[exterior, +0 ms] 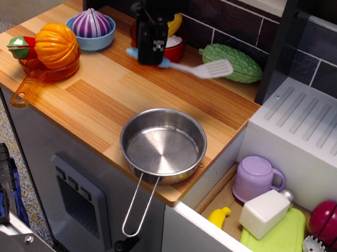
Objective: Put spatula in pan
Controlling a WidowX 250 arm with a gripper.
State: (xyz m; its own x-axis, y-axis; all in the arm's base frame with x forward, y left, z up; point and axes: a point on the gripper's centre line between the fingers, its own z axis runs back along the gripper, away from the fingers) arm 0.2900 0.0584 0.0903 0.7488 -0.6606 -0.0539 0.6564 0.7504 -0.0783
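My black gripper [147, 57] is shut on the light blue handle of the spatula [188, 66] and holds it in the air above the back of the wooden counter. The spatula lies roughly level, its slotted pale blade [215, 69] pointing right, in front of the green gourd. The shiny steel pan [162, 145] stands at the counter's front edge, empty, its wire loop handle [138, 203] hanging over the edge. The gripper is well behind and a little left of the pan.
A red pot [174, 46] is behind the gripper. A green gourd [233, 62], a blue bowl with a purple onion [91, 25], and an orange pot with a pumpkin [52, 50] stand on the counter [106, 97]. An open drawer [266, 229] at the lower right holds a purple cup and toys.
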